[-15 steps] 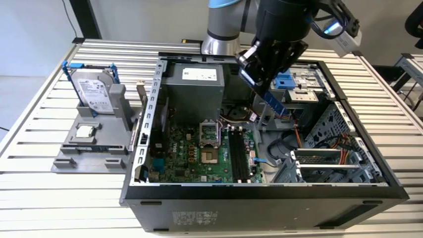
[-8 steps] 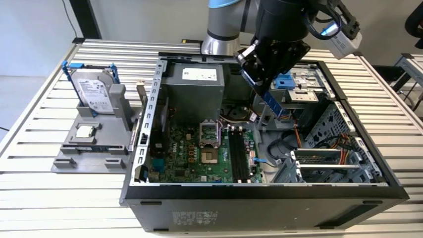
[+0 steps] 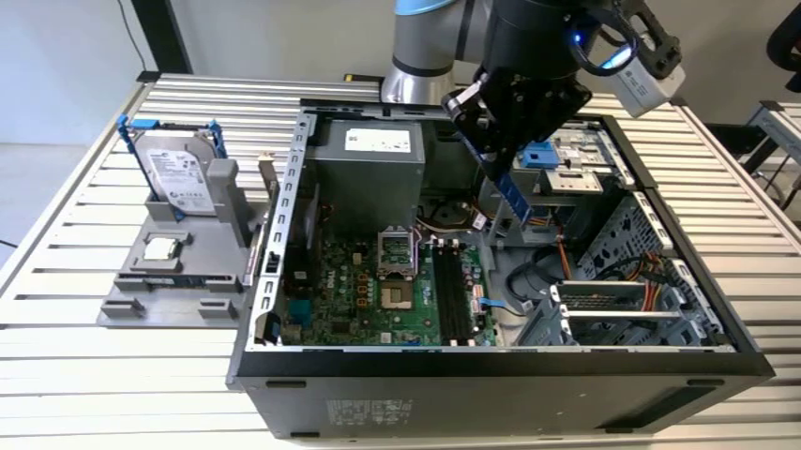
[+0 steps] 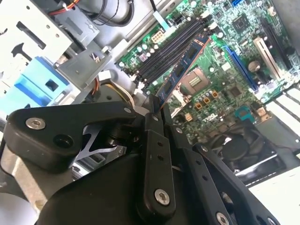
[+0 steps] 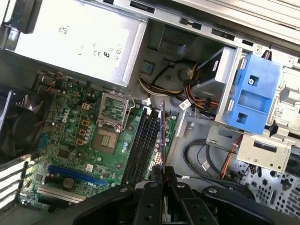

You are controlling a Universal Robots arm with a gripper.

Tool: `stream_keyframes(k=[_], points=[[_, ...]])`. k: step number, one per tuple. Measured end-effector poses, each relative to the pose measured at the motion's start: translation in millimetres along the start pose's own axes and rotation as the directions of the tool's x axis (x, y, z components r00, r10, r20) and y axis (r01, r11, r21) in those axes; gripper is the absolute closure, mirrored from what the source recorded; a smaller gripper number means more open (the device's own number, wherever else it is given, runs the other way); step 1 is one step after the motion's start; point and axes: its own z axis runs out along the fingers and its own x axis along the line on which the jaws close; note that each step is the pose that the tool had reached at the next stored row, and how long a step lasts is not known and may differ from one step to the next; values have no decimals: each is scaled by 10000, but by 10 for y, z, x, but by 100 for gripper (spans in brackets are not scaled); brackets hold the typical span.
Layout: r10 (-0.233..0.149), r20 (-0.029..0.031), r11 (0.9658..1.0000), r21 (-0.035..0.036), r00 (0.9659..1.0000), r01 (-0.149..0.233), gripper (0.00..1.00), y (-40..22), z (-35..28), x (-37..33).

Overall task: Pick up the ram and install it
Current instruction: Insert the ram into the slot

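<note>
The ram (image 3: 506, 199) is a slim blue stick with dark chips, and my gripper (image 3: 492, 150) is shut on its upper end. It hangs tilted inside the open computer case (image 3: 501, 361), above the motherboard (image 3: 375, 300). Its lower end is to the right of the black memory slots (image 3: 453, 291), still higher than them. In the second wrist view the ram (image 4: 183, 70) juts out from the gripper (image 4: 154, 110) toward the slots (image 4: 171, 47). In the first wrist view the ram (image 5: 161, 136) is edge-on, to the right of the slots (image 5: 143, 145), and held by the gripper (image 5: 161, 171).
A silver power supply (image 3: 370, 164) and a blue drive bracket (image 3: 541, 155) flank the arm inside the case. Orange and black cables (image 3: 551, 267) lie beside the slots. A grey stand at the exterior view's left holds a hard drive (image 3: 175, 173) and a processor chip (image 3: 159, 248).
</note>
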Motion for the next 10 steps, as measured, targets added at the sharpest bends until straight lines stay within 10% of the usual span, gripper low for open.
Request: stream_keyframes(k=[10], points=[[1172, 46, 9931, 54, 9931, -1172, 100, -1, 0, 0]])
